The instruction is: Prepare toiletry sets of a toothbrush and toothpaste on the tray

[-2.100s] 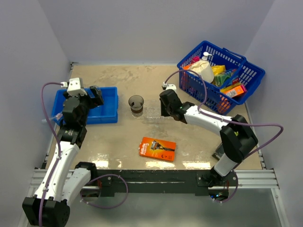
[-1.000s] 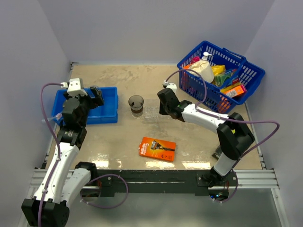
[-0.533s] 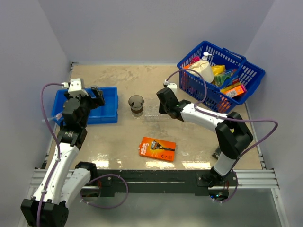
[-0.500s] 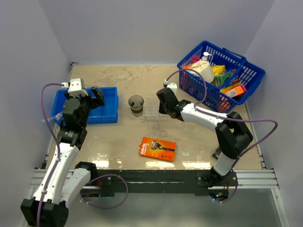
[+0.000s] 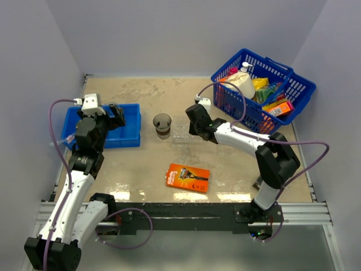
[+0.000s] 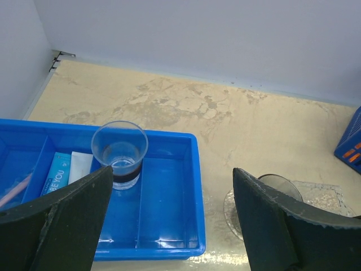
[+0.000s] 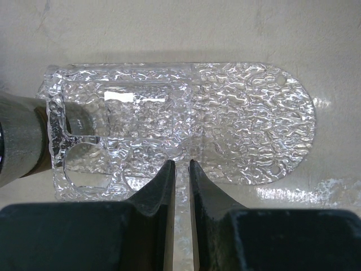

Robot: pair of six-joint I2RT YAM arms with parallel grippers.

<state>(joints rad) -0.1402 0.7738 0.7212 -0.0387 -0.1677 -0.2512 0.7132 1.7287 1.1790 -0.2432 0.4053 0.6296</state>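
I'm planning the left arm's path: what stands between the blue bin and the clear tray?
One brownish cup, at the clear tray's left end, right of the blue bin; the top view shows it.

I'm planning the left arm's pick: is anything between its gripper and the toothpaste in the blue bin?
Nothing visible does. The toothpaste lies uncovered in the bin. The cup stands beside it, not over it. The left gripper hangs open above the bin.
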